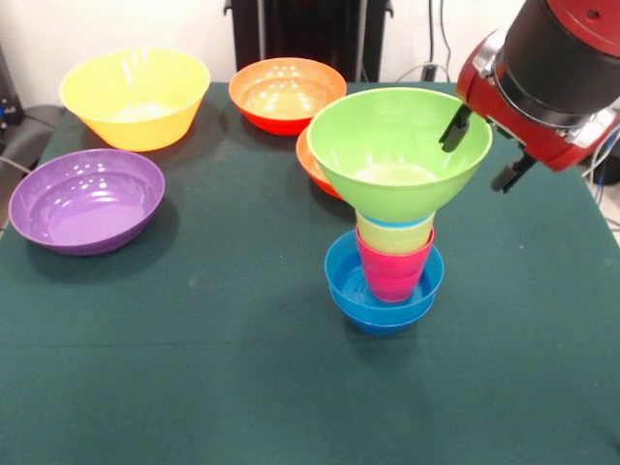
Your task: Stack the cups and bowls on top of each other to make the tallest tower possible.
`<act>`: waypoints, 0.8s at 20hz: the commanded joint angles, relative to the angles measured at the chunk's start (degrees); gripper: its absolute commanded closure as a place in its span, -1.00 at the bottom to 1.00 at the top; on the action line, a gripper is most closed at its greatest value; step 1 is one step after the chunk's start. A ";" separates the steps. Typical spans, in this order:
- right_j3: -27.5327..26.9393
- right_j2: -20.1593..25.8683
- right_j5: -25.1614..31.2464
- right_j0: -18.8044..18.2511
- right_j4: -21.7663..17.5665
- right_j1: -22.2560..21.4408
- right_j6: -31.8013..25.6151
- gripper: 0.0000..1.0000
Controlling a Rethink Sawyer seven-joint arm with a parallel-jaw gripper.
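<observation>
The tower stands at mid-table. Two nested small blue bowls (pixel 384 295) form its base. In them sits the red-pink cup (pixel 392 273), then the yellow cup (pixel 395 235). A thin strip of the light blue cup's rim (pixel 392 222) shows above that. The lime green bowl (pixel 397 150) sits upright on top. My gripper (pixel 483 150) is at the green bowl's right rim. Its fingers are spread, one finger (pixel 455 128) inside the bowl and the other outside, so the rim lies between them without a visible pinch.
The large yellow bowl (pixel 136 97) is at the far left and the purple bowl (pixel 87 199) is in front of it. One orange bowl (pixel 288 94) is at the far centre. A second orange bowl (pixel 312 160) is partly hidden behind the green bowl. The robot's pedestal is at the top.
</observation>
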 commanded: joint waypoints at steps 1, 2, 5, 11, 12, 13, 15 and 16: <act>0.87 3.07 2.77 -0.37 -0.95 2.44 -3.70 -1.00; -1.69 3.20 3.33 -0.78 -1.22 4.24 -3.99 -1.00; -2.98 3.16 2.82 -0.89 -1.46 5.43 -4.27 -1.00; -5.22 3.12 2.51 -1.20 -1.01 6.43 -4.70 -1.00; -6.69 3.03 3.33 -1.31 -0.94 7.08 -4.95 -1.00; -7.18 2.93 3.97 -1.35 -0.69 6.72 -5.03 -1.00; -8.99 2.53 5.52 -1.53 -0.37 6.51 -5.46 -1.00; -10.39 2.23 6.59 -1.71 -0.31 6.97 -5.89 -1.00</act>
